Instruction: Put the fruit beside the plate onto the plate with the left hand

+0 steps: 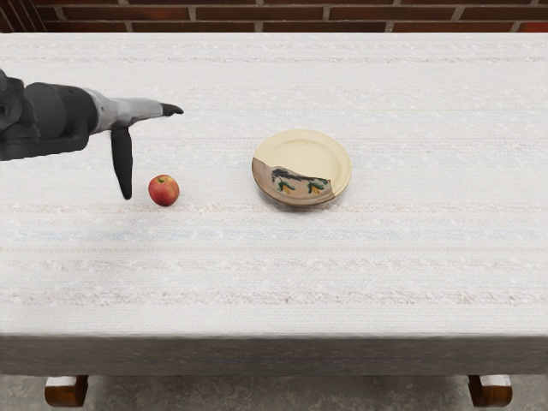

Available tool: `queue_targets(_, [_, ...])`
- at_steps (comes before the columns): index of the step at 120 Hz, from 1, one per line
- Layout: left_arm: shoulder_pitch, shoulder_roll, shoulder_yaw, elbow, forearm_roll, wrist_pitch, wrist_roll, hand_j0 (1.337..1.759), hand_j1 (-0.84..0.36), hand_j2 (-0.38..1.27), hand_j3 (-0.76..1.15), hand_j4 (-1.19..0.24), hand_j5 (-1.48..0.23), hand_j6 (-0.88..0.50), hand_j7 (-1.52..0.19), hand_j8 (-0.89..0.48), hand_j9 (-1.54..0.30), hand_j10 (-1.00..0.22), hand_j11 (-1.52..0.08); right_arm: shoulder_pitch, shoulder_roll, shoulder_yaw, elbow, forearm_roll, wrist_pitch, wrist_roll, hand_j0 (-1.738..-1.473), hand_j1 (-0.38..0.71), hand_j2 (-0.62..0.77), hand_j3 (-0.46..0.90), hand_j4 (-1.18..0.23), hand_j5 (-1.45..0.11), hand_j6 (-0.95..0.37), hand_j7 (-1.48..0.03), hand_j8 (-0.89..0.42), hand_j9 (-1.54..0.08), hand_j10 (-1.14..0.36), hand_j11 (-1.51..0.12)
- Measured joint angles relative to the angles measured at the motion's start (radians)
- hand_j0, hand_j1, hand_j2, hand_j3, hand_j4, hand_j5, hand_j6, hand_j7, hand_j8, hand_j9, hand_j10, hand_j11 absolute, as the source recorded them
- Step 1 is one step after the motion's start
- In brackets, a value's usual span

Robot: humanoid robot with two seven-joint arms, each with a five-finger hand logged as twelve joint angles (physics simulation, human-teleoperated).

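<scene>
A red apple (163, 190) lies on the white tablecloth, well left of a cream plate (318, 152) that has a brown painted patch along its front rim. My left hand (137, 137) reaches in from the left edge and hovers just up and left of the apple. Its fingers are spread: one dark finger (122, 163) points down beside the apple without touching it, another points right. The hand holds nothing. The plate carries no fruit.
The table (274, 282) is covered by a pale woven cloth, and its front edge runs across the lower part of the view. A brick wall (274, 15) stands behind the far edge.
</scene>
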Motion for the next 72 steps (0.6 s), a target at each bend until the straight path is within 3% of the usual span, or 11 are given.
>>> queue_targets(23, [0.037,-0.062,0.085,0.0,0.101,0.103,0.002,1.658,0.35,0.0,0.0,-0.01,0.0,-0.01,0.0,-0.01,0.0,0.0,0.0,0.0,0.0,0.0,0.0,0.0,0.0,0.0,-1.658,-0.33,0.0,0.0,-0.01,-0.02,-0.01,-0.02,-0.01,-0.02,-0.01,-0.02])
queue_targets(72, [0.042,-0.089,0.16,0.01,0.17,0.129,0.002,1.658,0.32,0.01,0.0,-0.03,-0.03,-0.03,-0.03,-0.03,-0.03,-0.03,-0.03,0.0,0.0,0.0,0.0,0.0,0.0,0.0,-1.658,-0.33,0.0,0.0,-0.01,-0.02,-0.01,-0.02,-0.01,-0.02,-0.01,-0.02])
